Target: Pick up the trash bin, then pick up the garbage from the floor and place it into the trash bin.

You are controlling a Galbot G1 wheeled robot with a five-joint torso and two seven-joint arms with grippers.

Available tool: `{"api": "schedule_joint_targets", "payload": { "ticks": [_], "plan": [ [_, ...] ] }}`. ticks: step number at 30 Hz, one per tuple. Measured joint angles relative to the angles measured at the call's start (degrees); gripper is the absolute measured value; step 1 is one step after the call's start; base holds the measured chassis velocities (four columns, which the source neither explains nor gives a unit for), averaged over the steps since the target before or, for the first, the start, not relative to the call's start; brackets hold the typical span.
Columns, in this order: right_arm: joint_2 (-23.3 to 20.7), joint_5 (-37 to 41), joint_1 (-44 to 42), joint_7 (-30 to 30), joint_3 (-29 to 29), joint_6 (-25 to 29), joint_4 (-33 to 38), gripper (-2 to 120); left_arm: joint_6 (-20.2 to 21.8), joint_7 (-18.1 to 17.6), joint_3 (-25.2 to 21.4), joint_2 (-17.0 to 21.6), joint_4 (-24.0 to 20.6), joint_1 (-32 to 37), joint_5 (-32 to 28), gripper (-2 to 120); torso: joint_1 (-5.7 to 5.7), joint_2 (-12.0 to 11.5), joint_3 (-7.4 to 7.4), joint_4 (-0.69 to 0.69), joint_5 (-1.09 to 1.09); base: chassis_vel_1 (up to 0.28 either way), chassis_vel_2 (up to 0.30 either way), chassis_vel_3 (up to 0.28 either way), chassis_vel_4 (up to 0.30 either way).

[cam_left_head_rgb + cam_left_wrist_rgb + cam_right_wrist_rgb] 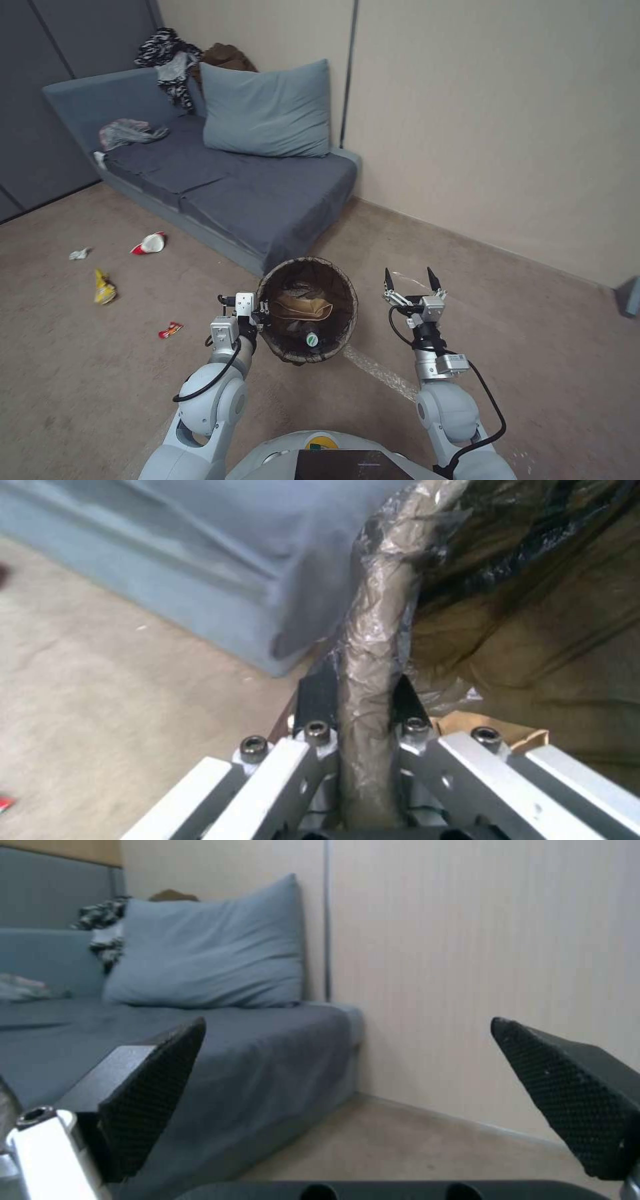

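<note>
Litter lay scattered on the beige carpet left of the robot: a crushed red-and-white paper cup [149,244], a small white wad [79,253], a yellow snack wrapper [104,287] and a red wrapper [170,329]. The left pincer [261,310] was clamped on the near-left rim of the small round trash bin [347,293] lined with a dark brown-black bag; in the left wrist view its black fingertips [319,692] pressed the bag-wrapped rim [373,645] from both sides. The bin hung tilted in front of the robot, its mouth turned toward the head camera, just in front of the blue-grey sofa [267,193]. Inside it sat a brown paper piece [303,308] and a green bottle cap [311,339]. The right pincer [409,283] was raised to the right of the bin, apart from it, its textured black fingertips [157,1065] spread wide and holding nothing. A blue-grey pillow [267,110] leaned against the wall at the sofa's back.
</note>
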Motion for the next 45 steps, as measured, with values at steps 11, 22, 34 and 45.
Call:
{"api": "schedule_joint_targets", "payload": {
  "ticks": [11,22,34,45],
  "plan": [
    [-0.3,0.3,1.2,0.4,0.1,0.6,-0.5,100,0.3,-0.2,0.1,-0.1,0.1,-0.2,-0.1,2,0.0,0.0,0.0,-0.01,0.0,0.126,0.126,0.121,0.125],
    [-0.2,0.2,1.2,0.3,0.0,0.6,-0.6,100,0.5,-0.2,0.1,0.0,0.1,-0.2,-0.1,2,0.0,0.0,0.0,-0.02,0.0,0.131,0.126,0.116,0.121],
    [-0.4,0.1,1.2,-0.1,0.1,0.7,-0.7,100,0.7,-0.3,0.1,0.1,-0.2,-0.1,-0.1,2,0.0,0.0,0.0,-0.01,0.0,0.117,0.12,0.133,0.127],
    [-0.1,-0.1,1.2,-0.4,0.0,0.9,-1.1,100,0.6,-0.4,0.1,0.1,0.0,-0.4,-0.1,2,0.0,0.0,0.0,-0.01,0.0,0.122,0.124,0.125,0.129]
  ]
}}
